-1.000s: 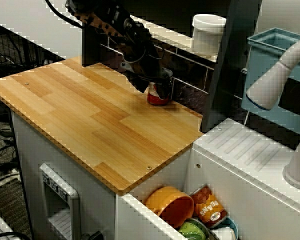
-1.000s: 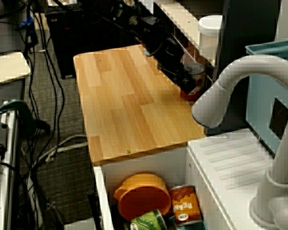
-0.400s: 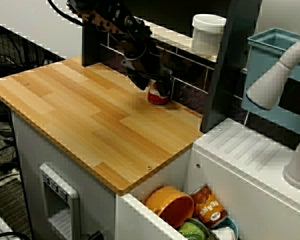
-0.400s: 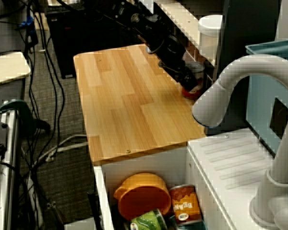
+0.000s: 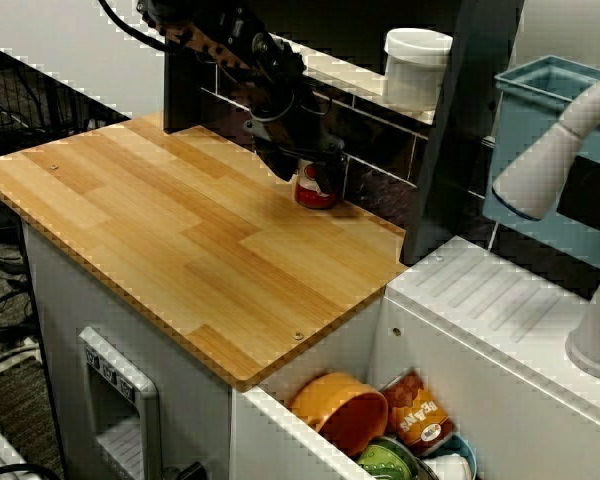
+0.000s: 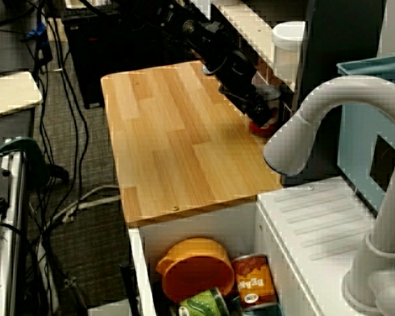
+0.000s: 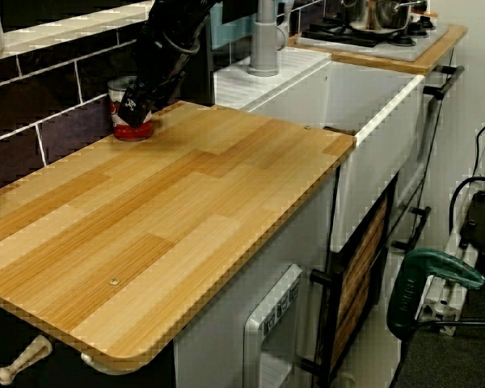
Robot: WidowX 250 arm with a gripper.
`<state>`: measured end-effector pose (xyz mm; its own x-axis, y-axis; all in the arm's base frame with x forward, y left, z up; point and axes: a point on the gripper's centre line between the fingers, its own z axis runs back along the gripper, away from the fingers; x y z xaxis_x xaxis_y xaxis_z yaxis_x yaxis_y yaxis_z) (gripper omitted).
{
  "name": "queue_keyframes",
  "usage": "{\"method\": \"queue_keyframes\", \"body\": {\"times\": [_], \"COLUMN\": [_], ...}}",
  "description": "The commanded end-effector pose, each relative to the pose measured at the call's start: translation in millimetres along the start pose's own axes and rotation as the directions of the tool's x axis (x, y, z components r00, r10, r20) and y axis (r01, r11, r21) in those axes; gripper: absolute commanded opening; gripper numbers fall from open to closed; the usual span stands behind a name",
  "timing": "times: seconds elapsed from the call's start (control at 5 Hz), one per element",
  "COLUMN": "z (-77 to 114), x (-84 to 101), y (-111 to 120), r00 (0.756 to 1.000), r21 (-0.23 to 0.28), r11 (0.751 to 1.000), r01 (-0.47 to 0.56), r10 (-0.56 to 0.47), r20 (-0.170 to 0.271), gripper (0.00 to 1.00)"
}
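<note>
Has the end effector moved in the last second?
Yes, slightly: the end effector has edged toward the tiled wall, at the red can.

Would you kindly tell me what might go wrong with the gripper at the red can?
1. The gripper sits over the top of the red can. Whether it grips is unclear, so a lift might drop the can.
2. The can stands close to the tiled wall, so a sideways nudge could tip it against the tiles.

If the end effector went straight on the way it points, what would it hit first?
The red can right below the end effector; whether they already touch is unclear.
</note>
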<state>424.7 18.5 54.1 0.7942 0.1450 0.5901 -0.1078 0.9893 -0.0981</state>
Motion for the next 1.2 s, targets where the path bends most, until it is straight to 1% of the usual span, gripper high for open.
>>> {"method": "queue_keyframes", "body": {"times": [0.0,0.2,0.4,0.8,1.0], "z": [9.3,10.0,9.1,17.3,22.7], "x": [1.1,0.4,-0.4,-3.1,-7.3], "y": [-8,-7,-4,0,2], "r00": [0.999,0.999,0.999,0.999,0.999], "r21": [0.001,0.000,-0.005,-0.019,-0.026], "r11": [1.000,1.000,1.000,0.999,0.999], "r01": [-0.001,0.001,-0.015,-0.027,-0.029], "r10": [0.001,-0.001,0.015,0.028,0.030], "r20": [0.053,0.053,0.044,0.040,0.041], "gripper": [1.00,1.00,0.00,0.00,0.00]}}
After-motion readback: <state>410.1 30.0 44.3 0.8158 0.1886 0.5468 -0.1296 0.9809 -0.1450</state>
